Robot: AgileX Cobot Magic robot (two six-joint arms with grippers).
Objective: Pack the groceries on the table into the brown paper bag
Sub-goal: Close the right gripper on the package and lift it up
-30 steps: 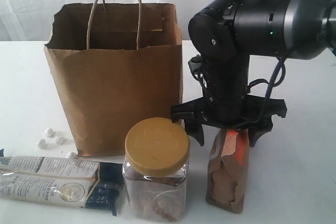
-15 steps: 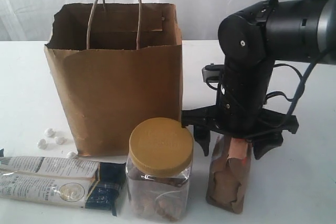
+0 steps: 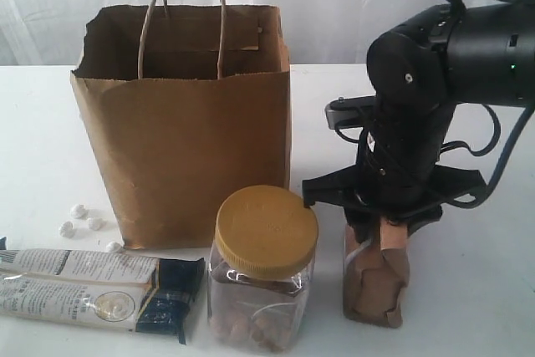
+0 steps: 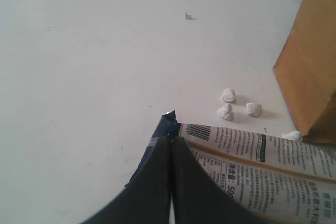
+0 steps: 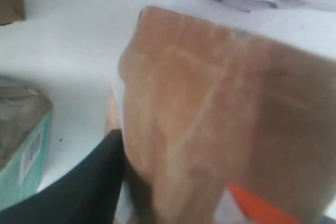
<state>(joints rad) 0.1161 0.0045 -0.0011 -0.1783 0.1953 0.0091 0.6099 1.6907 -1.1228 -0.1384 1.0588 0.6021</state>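
Gripping the brown-orange pouch (image 3: pixel 376 286): right pincer (image 3: pixel 386 236) is pinching its top edge, jaws narrow, with the pouch standing on the desk (image 3: pixel 476 290) directly beneath. Next move, judged: lifting above the rim of the brown paper bag (image 3: pixel 192 148) beside the pincer. Left pincer (image 4: pixel 170 142) is hovering shut over the twin packet (image 4: pixel 262 161). Desk plain white; pale curtain (image 3: pixel 334 6) hanging behind.

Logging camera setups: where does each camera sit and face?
Exterior: above the table, angled down at tall brown paper bag, yellow-lidded clear jar, right gripper gripping brown-orange pouch.
Left wrist: above white tabletop, past shut left gripper, onto long white-black twin packet.
Right wrist: close against the pouch; one dark finger shows.
Shared: bag and packet, exterior and left wrist.
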